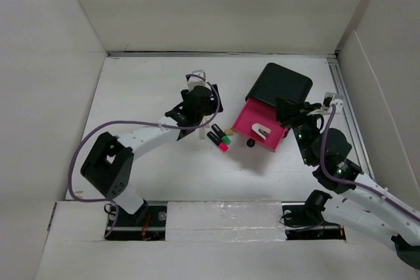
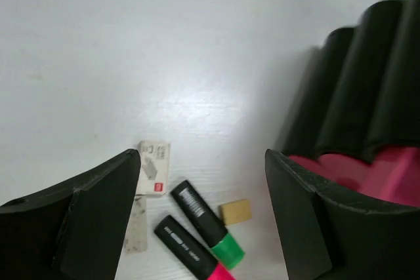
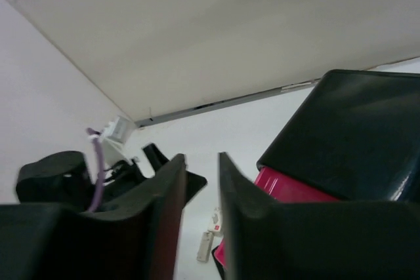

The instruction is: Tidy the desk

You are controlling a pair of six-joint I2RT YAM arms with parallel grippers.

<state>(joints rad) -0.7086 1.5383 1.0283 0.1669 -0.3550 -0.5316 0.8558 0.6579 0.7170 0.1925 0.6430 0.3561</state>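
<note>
The white desk (image 1: 144,96) holds two black highlighters side by side, one green-capped (image 2: 207,224) and one pink-capped (image 2: 187,250). A tan eraser (image 2: 234,212) lies just right of them and a small white printed box (image 2: 153,168) just left. My left gripper (image 2: 202,159) hovers open above this group with nothing between its fingers; in the top view it (image 1: 197,111) sits left of the highlighters (image 1: 218,138). My right gripper (image 3: 201,159) is shut with only a narrow slit and nothing in it. It (image 1: 287,113) stands at the right side of the open pink drawer (image 1: 252,117).
The black cabinet (image 1: 283,84) stands at the back right with its pink drawer pulled out toward the front left; a white item (image 1: 262,131) lies inside. A small black round thing (image 1: 250,142) rests by the drawer front. White walls enclose the desk on three sides.
</note>
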